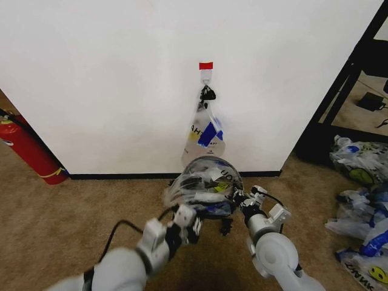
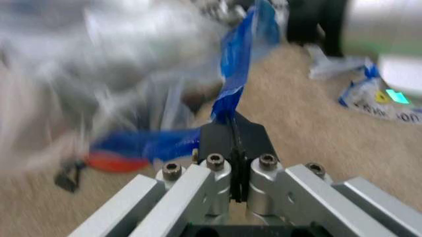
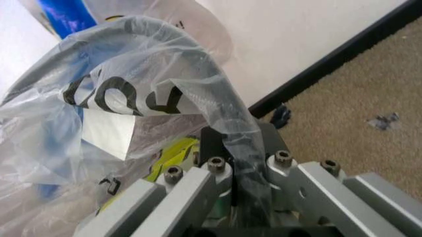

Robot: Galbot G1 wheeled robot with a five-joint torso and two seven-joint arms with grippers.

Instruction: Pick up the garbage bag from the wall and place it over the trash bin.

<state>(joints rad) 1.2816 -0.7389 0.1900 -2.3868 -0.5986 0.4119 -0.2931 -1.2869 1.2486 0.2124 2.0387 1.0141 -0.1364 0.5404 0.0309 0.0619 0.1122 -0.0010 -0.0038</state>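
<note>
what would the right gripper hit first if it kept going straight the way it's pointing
Probably the garbage bag it already pinches, billowing just ahead of the right gripper; beyond that, seemingly the wall near its baseboard, though depth is unclear.

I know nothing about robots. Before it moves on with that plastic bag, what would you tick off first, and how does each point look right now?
1. Left pincer shut on the garbage bag: ok.
2. Right pincer shut on the bag's edge: ok.
3. Bag spread between both pincers: ok.
4. Bag over the trash bin: cannot tell; only a red patch shows beneath.
5. Another bag hangs on the wall hook, close behind: cannot tell if touching.
</note>
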